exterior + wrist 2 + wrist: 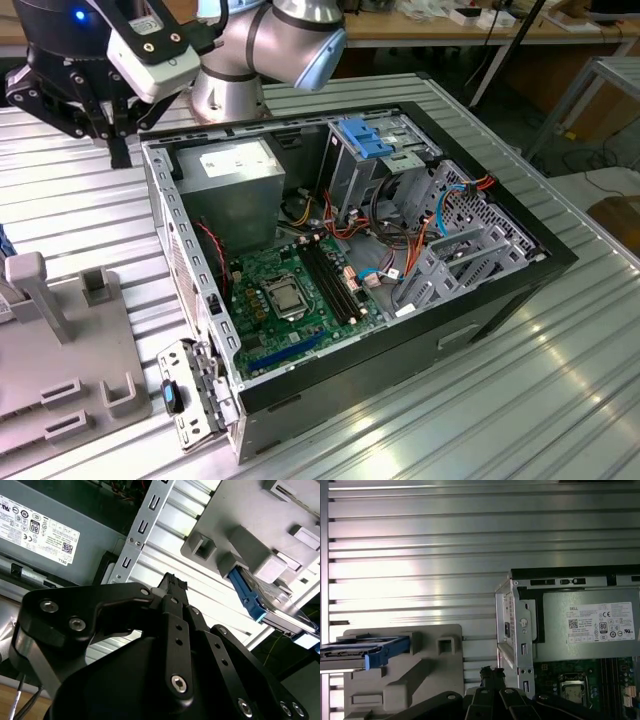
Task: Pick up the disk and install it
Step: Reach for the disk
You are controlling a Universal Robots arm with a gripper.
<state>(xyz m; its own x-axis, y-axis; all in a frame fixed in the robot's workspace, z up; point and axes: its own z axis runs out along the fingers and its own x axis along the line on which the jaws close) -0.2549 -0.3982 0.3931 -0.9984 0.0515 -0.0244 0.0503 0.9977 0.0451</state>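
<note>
— How does the claw (173, 582) stand?

— Its black fingertips are pressed together with nothing between them. In the exterior view it hangs from the arm (280, 40) over the ribbed metal surface (560, 380), just outside the corner of the computer case (420, 365) on the exterior view's left.

— What is nearest to it?

— The case's metal end panel (520, 630). Right behind that is the power supply (240, 180), a grey box with a white label, seated in that corner of the case.

— And the rest of the case?

— It lies on its side with the cover off. Next to the power supply sits the green motherboard (260, 330), with its processor socket (283, 297) and black memory slots (330, 280). Beyond the board is the silver drive cage (385, 165), topped by a light blue ribbed bracket (365, 138). Red, orange and blue cables (350, 226) run between cage and board.

— Where is the disk (367, 652) (247, 597)?

— Outside the case. In both wrist views it rests in the grey fixture (435, 680) on the surface, beside the case and apart from the claw. It is held between the fixture's upright blocks, with the end of its bright blue rail sticking out.
</note>
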